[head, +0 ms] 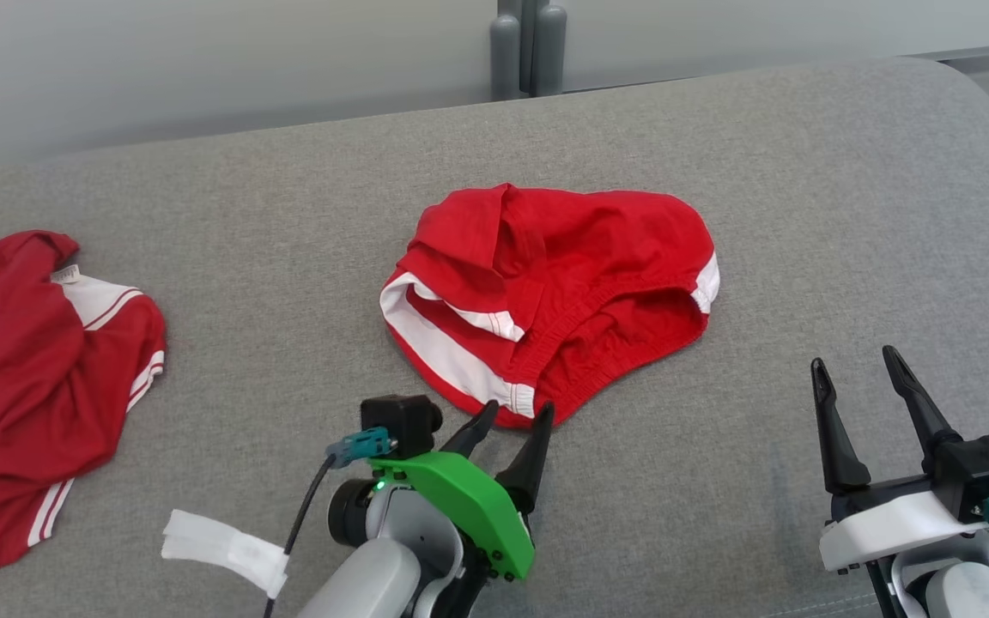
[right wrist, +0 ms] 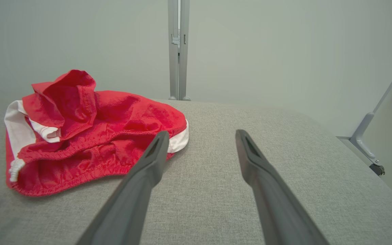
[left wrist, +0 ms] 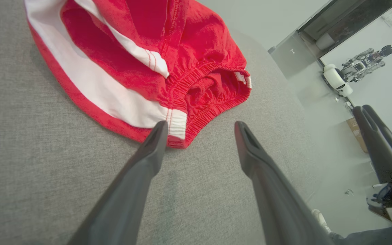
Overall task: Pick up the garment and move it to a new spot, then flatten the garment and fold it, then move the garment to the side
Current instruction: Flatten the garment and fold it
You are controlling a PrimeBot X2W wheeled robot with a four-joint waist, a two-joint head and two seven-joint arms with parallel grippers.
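Observation:
Red shorts with white side stripes lie crumpled in the middle of the grey padded surface, elastic waistband facing me. My left gripper stands open at the near edge of the shorts, its left fingertip just over the hem by the white stripe and nothing between its fingers. To the right, my right gripper is open and apart from the shorts, which lie ahead and to its left in the right wrist view.
A second red garment with white trim lies at the left edge of the grey surface. A white tag hangs by my left arm's cable. Grey posts stand behind the far edge. The surface drops off at the right.

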